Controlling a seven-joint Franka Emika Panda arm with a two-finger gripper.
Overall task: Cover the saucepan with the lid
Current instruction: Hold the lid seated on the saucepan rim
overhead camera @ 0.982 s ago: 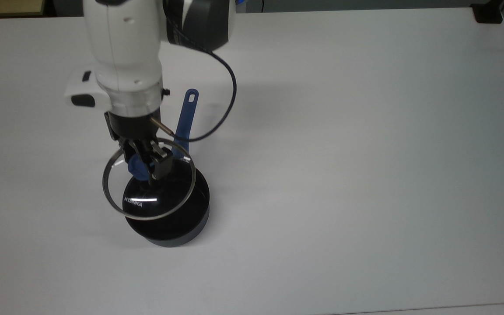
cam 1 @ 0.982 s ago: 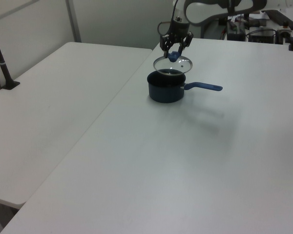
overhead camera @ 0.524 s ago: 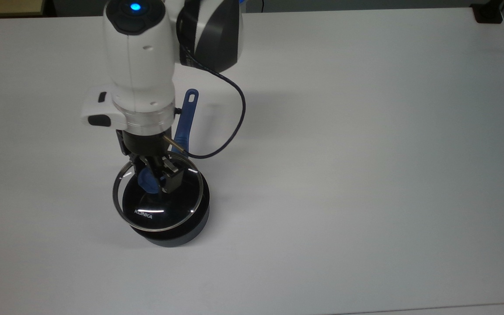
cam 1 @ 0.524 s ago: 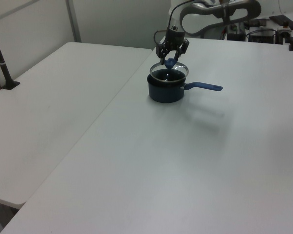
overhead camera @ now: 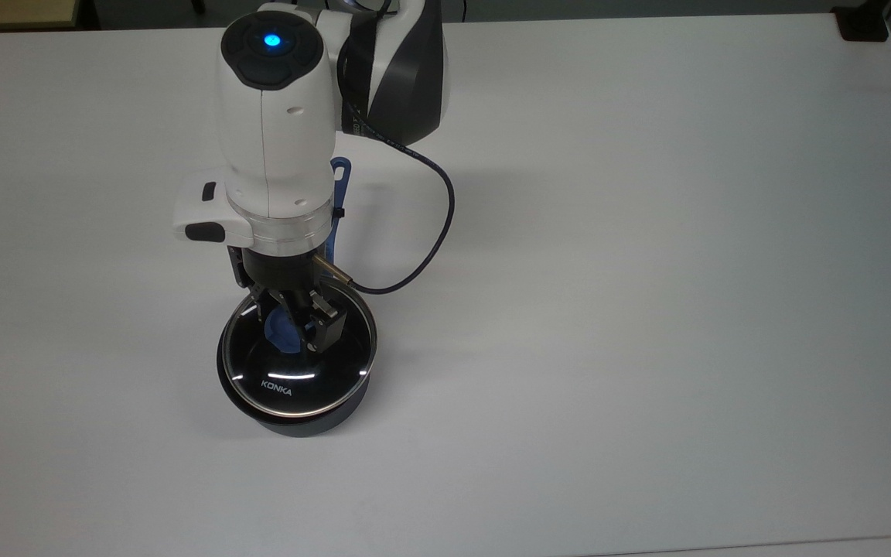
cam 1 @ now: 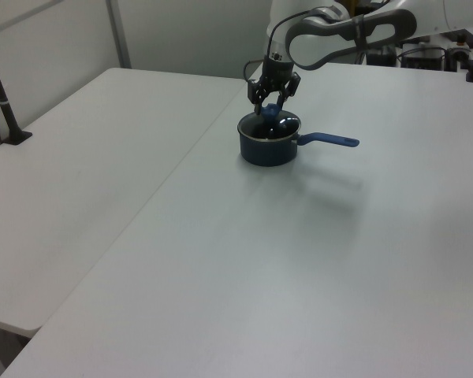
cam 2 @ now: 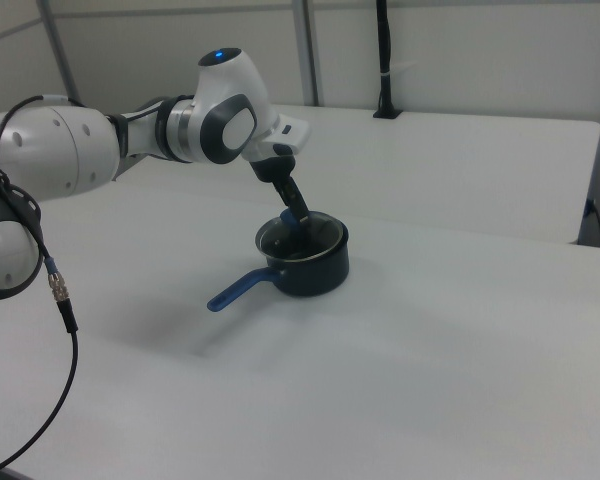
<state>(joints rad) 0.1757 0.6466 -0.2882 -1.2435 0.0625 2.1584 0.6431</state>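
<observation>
The lid (overhead camera: 291, 379), clear glass with a metal rim and white KONKA lettering, is held at the rim of the black saucepan (overhead camera: 298, 424), not yet seated level. My gripper (overhead camera: 296, 329) reaches down from the arm and is shut on the lid's blue knob (overhead camera: 281, 333). The saucepan's blue handle (overhead camera: 339, 174) points toward the top view's top and is mostly hidden behind the wrist. In the left view the gripper (cam 1: 272, 106) stands over the saucepan (cam 1: 268, 150), whose handle (cam 1: 331, 141) points right. In the right view the saucepan (cam 2: 315, 272) has its handle (cam 2: 235, 290) pointing left.
The saucepan stands on a wide white table (overhead camera: 646, 309). A dark cable (overhead camera: 438, 232) loops from the wrist on the top view's right. A second white table (cam 1: 79, 173) adjoins on the left view's left, with a black post (cam 1: 4, 102) at its far edge.
The gripper has come down and shifted slightly to the top view's right with the lid. The lid, tilted above the pan a second ago, is now down at the rim but not yet flat on it.
</observation>
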